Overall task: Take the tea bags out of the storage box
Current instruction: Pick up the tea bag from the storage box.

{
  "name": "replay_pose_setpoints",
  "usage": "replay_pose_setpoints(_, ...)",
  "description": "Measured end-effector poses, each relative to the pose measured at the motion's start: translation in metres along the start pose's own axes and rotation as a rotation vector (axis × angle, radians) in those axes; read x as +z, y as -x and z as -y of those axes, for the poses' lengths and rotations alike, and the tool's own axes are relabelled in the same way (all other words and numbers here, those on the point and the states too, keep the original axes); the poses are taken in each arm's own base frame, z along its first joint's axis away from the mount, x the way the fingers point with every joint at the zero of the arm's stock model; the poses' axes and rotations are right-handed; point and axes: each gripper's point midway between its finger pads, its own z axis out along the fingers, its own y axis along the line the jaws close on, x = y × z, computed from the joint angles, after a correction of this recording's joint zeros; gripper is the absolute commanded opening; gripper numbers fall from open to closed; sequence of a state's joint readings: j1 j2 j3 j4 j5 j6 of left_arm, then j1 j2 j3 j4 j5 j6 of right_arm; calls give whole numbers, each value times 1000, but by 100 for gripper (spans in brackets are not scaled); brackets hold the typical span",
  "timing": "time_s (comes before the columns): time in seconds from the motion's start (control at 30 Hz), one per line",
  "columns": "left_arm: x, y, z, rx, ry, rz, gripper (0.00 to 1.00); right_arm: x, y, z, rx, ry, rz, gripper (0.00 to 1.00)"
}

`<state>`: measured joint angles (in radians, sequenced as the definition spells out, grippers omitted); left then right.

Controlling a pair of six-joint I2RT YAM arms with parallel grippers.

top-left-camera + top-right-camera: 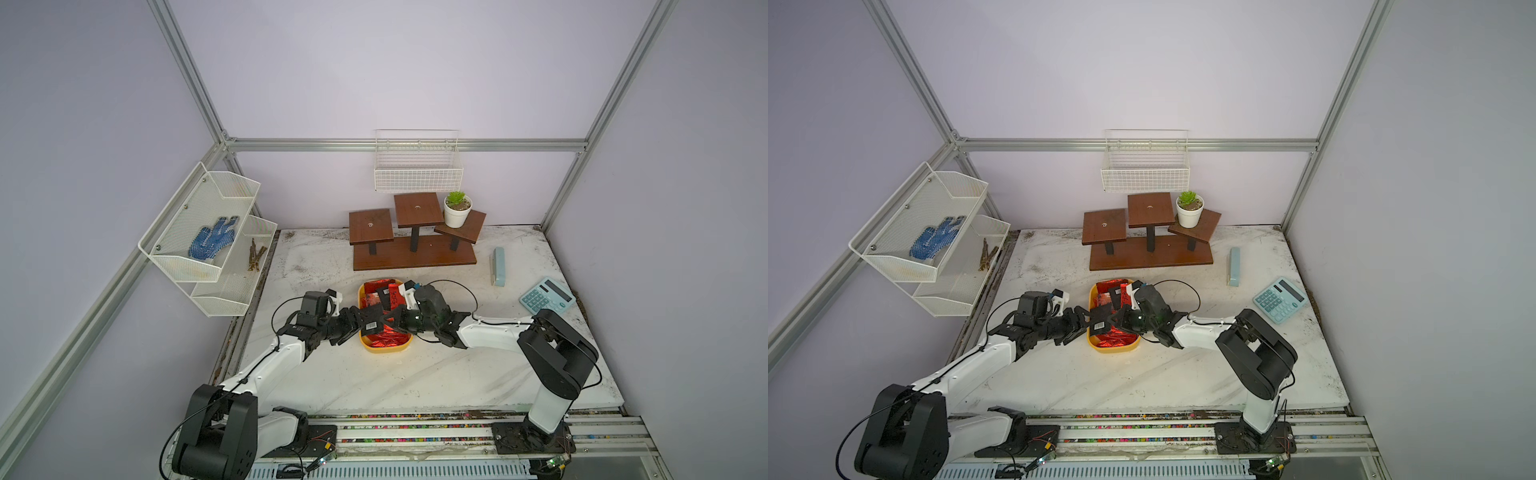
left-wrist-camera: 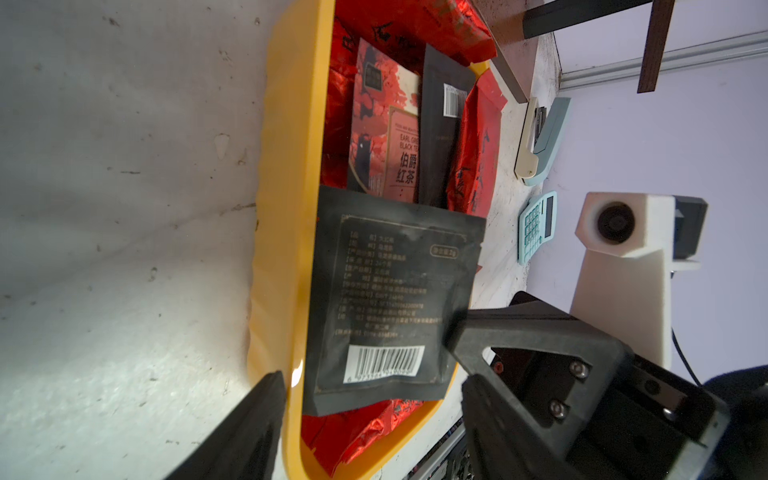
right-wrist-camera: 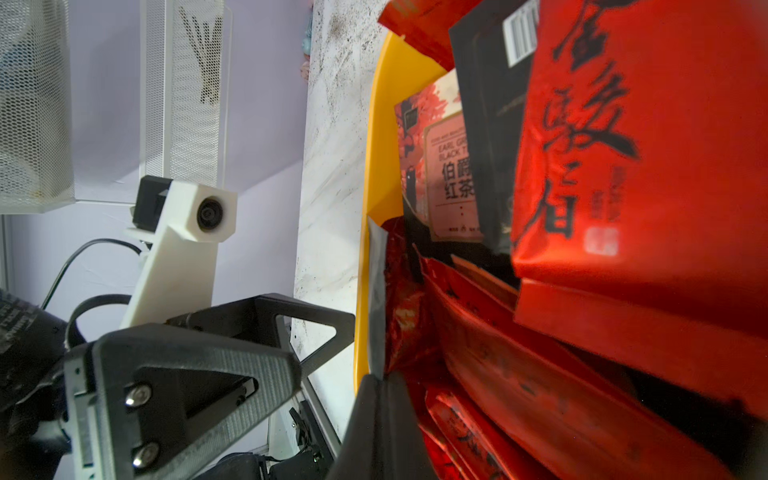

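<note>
Right gripper [image 3: 376, 386] pinching black sachet [image 2: 390, 299] at storage box [image 2: 286, 208].
Your left gripper [image 2: 372, 380] sits close by, jaws spread; red tea bags [image 3: 644, 145] fill the box.

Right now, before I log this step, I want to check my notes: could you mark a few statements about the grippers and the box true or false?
1. The right gripper is shut on the edge of a black sachet with a barcode. True.
2. The left gripper is shut on a red packet. False: it is open and holds nothing.
3. The storage box is empty. False: red foil packets and other sachets lie in it.
4. The calculator lies on the table, outside the box. True.
5. The potted plant stands in a wire basket. False: it stands on the wooden stand.
</note>
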<state>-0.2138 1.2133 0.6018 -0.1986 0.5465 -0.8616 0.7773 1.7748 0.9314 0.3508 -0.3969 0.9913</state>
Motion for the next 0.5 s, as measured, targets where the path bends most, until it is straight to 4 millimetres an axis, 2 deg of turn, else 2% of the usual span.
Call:
replay_pose_setpoints(0.13, -3, 0, 2, -8, -4, 7, 73, 0, 1, -5, -6, 23, 0, 0)
replay_pose_setpoints(0.27, -14, 1, 9, 4, -12, 37, 74, -7, 2, -14, -14, 46, 3, 0)
replay_pose_setpoints(0.43, -28, 2, 17, 16, -8, 67, 74, -26, 14, -38, -35, 106, 29, 0)
replay_pose_setpoints(0.5, -33, 4, 21, 22, -10, 81, 74, -39, 23, -46, -41, 130, 54, 0)
